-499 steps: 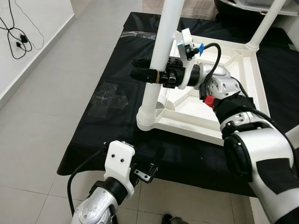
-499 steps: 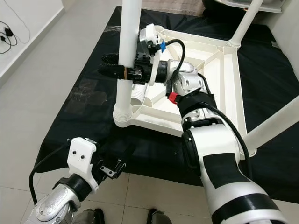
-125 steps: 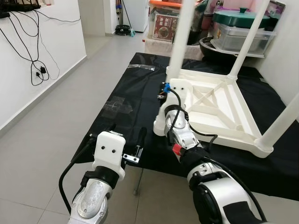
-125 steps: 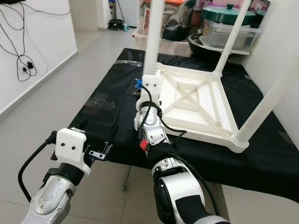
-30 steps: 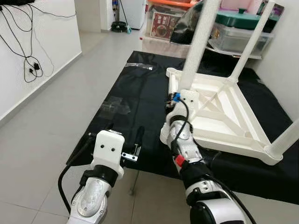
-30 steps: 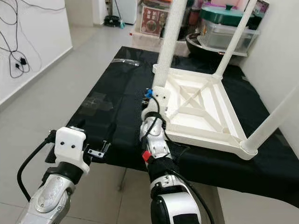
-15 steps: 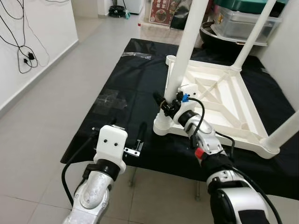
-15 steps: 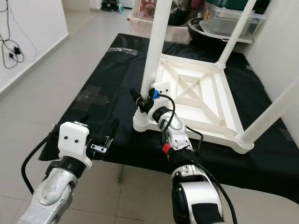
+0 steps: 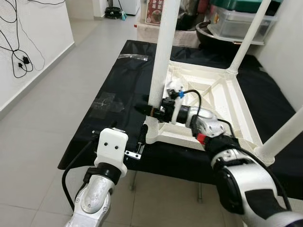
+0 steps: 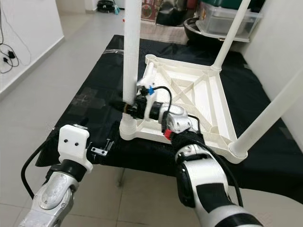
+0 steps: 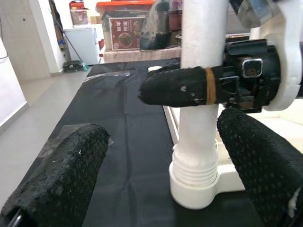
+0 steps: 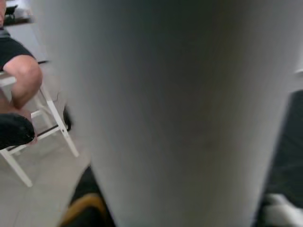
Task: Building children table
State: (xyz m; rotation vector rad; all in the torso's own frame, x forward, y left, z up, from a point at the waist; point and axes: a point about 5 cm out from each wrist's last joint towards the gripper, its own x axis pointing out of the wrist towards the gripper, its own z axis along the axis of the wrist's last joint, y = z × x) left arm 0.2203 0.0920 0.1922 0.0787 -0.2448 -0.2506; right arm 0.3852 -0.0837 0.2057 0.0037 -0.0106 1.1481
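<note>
A white children's table (image 9: 208, 106) lies upside down on a black cloth (image 9: 118, 80), its legs pointing up. My right gripper (image 9: 148, 109) is shut on the near left leg (image 9: 160, 56) a little above its ribbed socket (image 11: 194, 182). The right arm reaches across the table's underside. In the right wrist view that leg (image 12: 180, 104) stands very close. My left gripper (image 9: 124, 138) hovers open at the cloth's near edge, just short of the leg. Between its wide-apart fingers (image 11: 61, 175) appear the leg (image 11: 201, 42) and one right finger (image 11: 175, 87).
Two more legs rise at the back (image 9: 246, 38) and near right (image 9: 284, 135). Storage boxes and a pot (image 9: 236, 19) crowd the far end. Cables (image 9: 19, 52) hang on the left wall above tiled floor. A person's knee (image 12: 21, 75) and a white stool (image 12: 52, 123) are nearby.
The camera has shifted. My right arm has swung over the table's underside, and its gripper now holds the leg slightly lower. The left gripper stays open but has moved higher.
</note>
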